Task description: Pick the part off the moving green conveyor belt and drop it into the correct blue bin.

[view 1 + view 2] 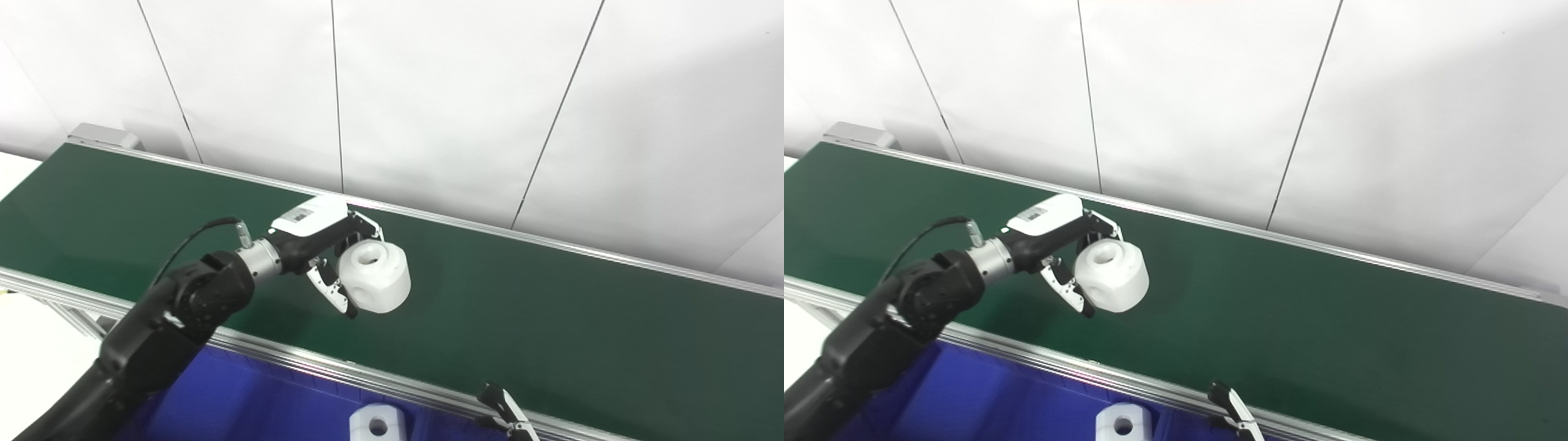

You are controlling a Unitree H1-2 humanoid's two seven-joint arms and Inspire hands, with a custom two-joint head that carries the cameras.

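Note:
A white cylindrical part (pixel 375 275) with holes in its top and side is held in my left hand (pixel 324 245), which is shut on it above the green conveyor belt (pixel 551 318). It also shows in the right eye view (pixel 1111 275). Only the fingertips of my right hand (pixel 505 413) show at the bottom edge, near the belt's front rail; it is partly open. A blue bin (pixel 245 398) lies below the belt's front rail, and another white part (pixel 377 422) with a hole rests in it.
An aluminium rail (pixel 367 373) runs along the belt's near edge, and another runs along the far edge. A white panelled wall (pixel 459 92) stands behind the belt. A grey housing (pixel 101 133) sits at the belt's far left end.

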